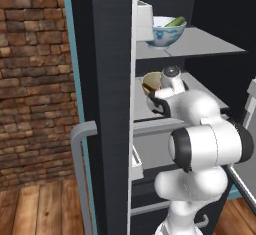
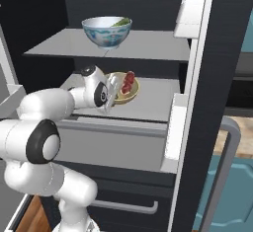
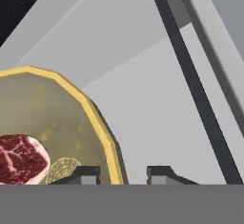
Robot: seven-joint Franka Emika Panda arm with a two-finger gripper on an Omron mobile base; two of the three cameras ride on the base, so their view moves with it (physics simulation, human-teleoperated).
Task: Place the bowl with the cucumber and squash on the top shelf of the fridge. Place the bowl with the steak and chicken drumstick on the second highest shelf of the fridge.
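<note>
Two dark fingertips (image 3: 86, 175) of the gripper (image 3: 123, 175) stand a little apart in the hand view, one on each side of the yellow rim of the tan bowl (image 3: 57, 118). The rim sits in the gap between them, so the hand is partly open around the rim; I cannot tell if the tips press on it. Inside that bowl, at the left, lies the steak (image 3: 21, 158), red with white lines and a pale edge. In the right base view the gripper (image 2: 114, 94) reaches into the fridge at the left side of the tan bowl (image 2: 129, 91), which rests on the second shelf (image 2: 153, 100), and red meat (image 2: 128, 81) shows over its rim. One shelf up, the blue-patterned bowl (image 2: 106, 32) sits on the top shelf (image 2: 148, 46) with the green cucumber (image 2: 120, 22) poking out at its right. In the left base view the same patterned bowl (image 1: 166, 32) stands on the top shelf (image 1: 200, 44), and the tan bowl (image 1: 151, 82) sits below it, just left of the hand.
</note>
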